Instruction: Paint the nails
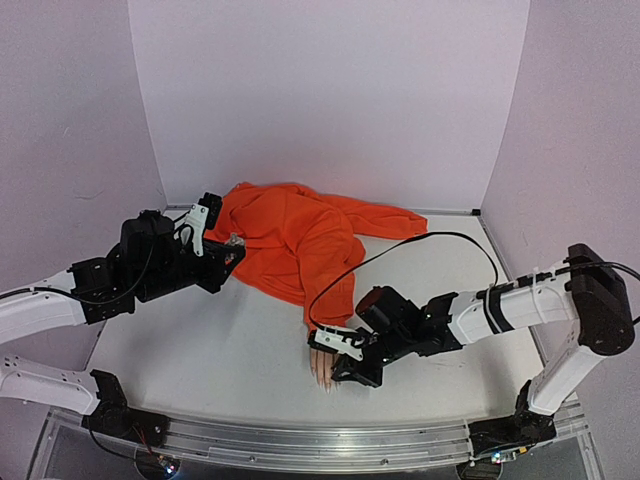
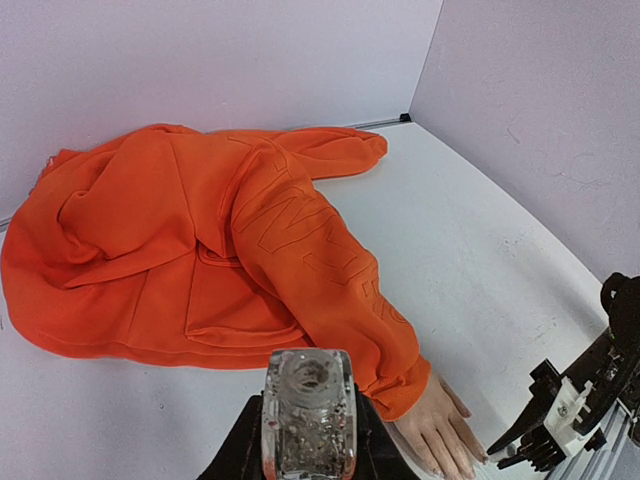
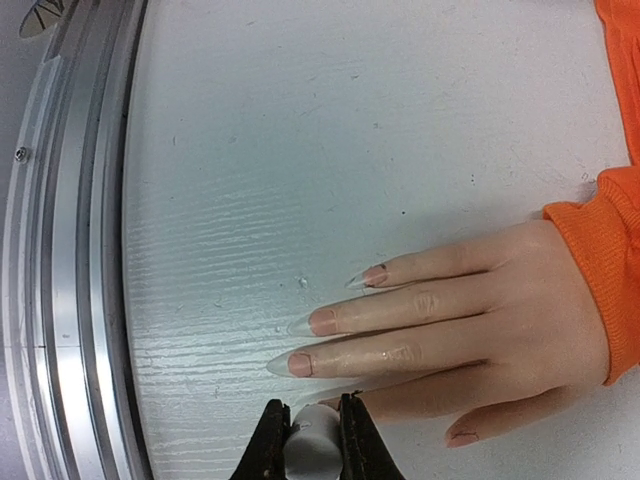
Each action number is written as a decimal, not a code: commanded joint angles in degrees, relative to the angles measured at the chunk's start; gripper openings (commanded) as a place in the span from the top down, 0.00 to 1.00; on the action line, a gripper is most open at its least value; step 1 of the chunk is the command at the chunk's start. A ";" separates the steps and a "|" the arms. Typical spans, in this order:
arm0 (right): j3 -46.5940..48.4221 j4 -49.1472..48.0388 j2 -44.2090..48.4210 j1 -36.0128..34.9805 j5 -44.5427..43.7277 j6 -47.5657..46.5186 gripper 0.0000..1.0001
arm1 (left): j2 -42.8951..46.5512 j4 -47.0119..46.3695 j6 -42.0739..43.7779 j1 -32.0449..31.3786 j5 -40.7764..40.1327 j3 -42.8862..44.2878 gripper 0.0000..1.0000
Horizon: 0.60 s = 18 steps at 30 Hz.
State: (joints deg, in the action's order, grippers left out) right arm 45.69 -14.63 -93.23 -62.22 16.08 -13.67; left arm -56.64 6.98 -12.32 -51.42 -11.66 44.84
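Note:
The mannequin hand [image 1: 321, 366] lies palm down near the table's front edge, its wrist in an orange sleeve [image 3: 612, 270]. Three long pale nails [image 3: 300, 364] point at the rail; the thumbnail [image 3: 462, 437] shows lower right, and one fingertip is hidden behind the cap. My right gripper [image 3: 313, 440] is shut on a white cap [image 3: 314, 448], right at the fingertips [image 1: 336, 368]. My left gripper [image 2: 307, 440] is shut on a clear, uncapped glitter bottle [image 2: 307, 415], held above the table to the left of the hoodie [image 1: 228, 252].
An orange hoodie [image 1: 290, 240] is spread over the back middle of the table [image 2: 200, 240]. An aluminium rail [image 1: 320, 445] runs along the front edge [image 3: 70, 250]. A black cable [image 1: 400, 245] loops above the right arm. White walls close in the back and sides.

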 commanded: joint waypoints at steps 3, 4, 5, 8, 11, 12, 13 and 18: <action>2.19 1.92 -0.77 -0.53 0.95 0.05 1.00 | 0.46 -3.47 -0.43 0.24 0.39 -0.09 1.00; 2.27 2.01 -0.87 -0.61 0.97 0.11 1.00 | 0.36 -3.47 -0.43 0.26 0.48 -0.05 1.00; 2.34 2.17 -0.90 -0.56 0.86 0.18 1.00 | 0.35 -3.47 -0.43 0.27 0.50 -0.03 1.00; 2.38 2.48 -0.92 -0.74 0.90 0.44 1.00 | 0.55 -3.48 -0.35 0.27 0.58 -0.02 1.00; 2.30 2.59 -0.74 -0.91 0.75 0.64 1.00 | 0.72 -3.47 -0.43 0.27 0.41 -0.30 1.00; 2.25 2.64 -0.73 -0.90 0.74 0.64 1.00 | 0.73 -3.47 -0.43 0.27 0.43 -0.28 1.00; 2.25 2.67 -0.72 -0.98 0.85 0.73 1.00 | 0.74 -3.47 -0.49 0.27 0.49 -0.36 1.00; 2.30 2.88 -0.72 -1.27 0.99 0.75 1.00 | 0.57 -3.47 -0.56 0.24 0.59 -0.28 1.00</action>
State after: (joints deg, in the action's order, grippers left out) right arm 45.82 -13.65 -93.60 -62.96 16.10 -13.45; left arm -56.64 6.98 -12.32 -51.42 -11.60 44.47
